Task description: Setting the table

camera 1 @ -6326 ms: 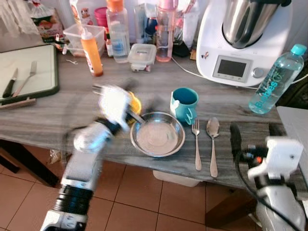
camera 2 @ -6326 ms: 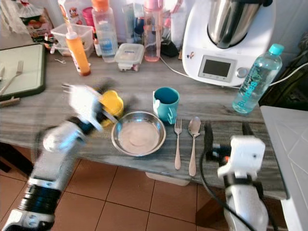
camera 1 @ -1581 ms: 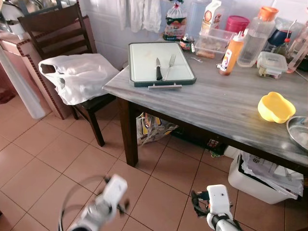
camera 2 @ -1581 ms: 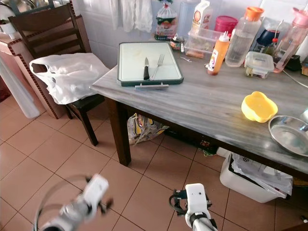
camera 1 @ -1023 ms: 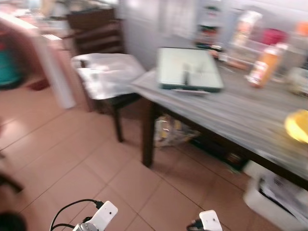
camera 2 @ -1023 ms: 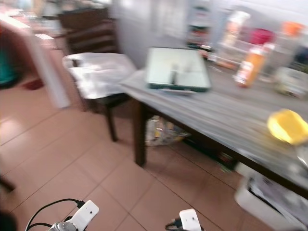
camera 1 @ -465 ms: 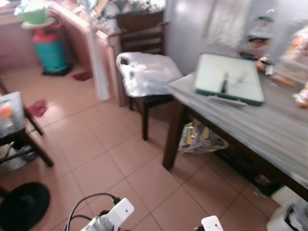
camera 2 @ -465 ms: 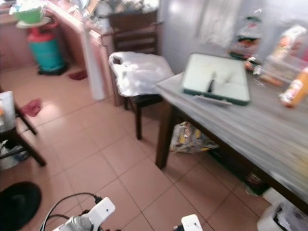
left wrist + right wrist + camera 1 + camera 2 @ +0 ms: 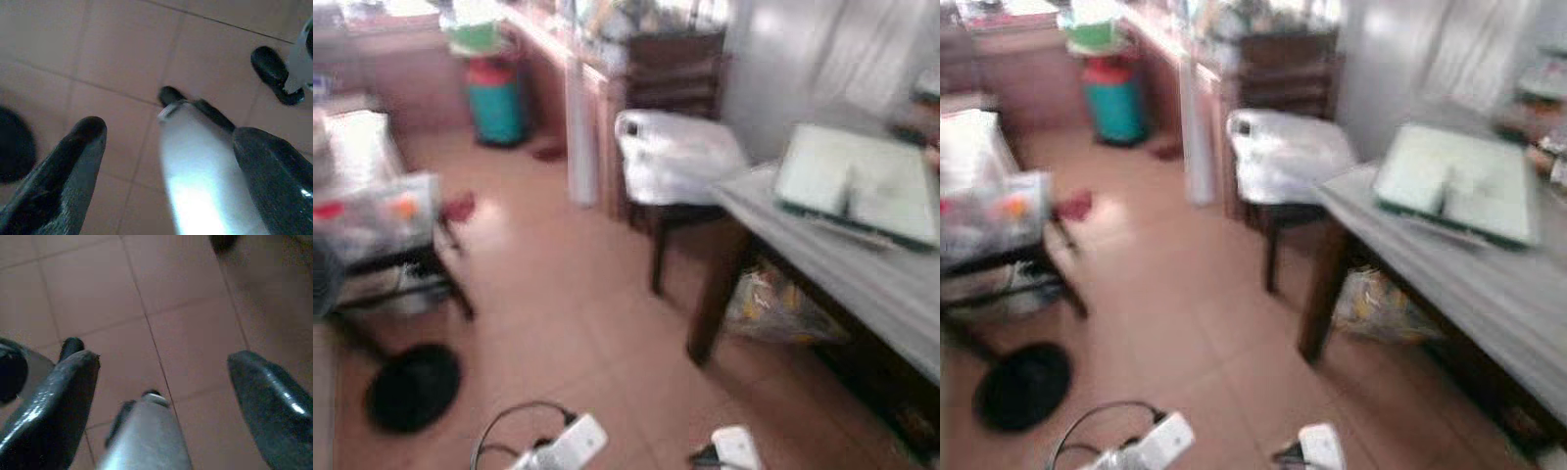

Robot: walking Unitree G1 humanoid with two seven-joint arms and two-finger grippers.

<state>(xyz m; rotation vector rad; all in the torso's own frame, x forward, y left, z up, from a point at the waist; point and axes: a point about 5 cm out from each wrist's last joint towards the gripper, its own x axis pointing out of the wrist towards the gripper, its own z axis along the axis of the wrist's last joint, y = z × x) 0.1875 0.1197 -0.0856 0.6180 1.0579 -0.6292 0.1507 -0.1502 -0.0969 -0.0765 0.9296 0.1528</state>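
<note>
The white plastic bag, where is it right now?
The white plastic bag lies on the dark chair, just left of the grey table's corner.

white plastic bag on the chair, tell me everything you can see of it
The white plastic bag is a crumpled, thin-looking bag lying slumped on the seat of the dark wooden chair, covering most of it. A handle loop seems to show at its left end. It sits just left of the grey table. Blur hides any contents.
</note>
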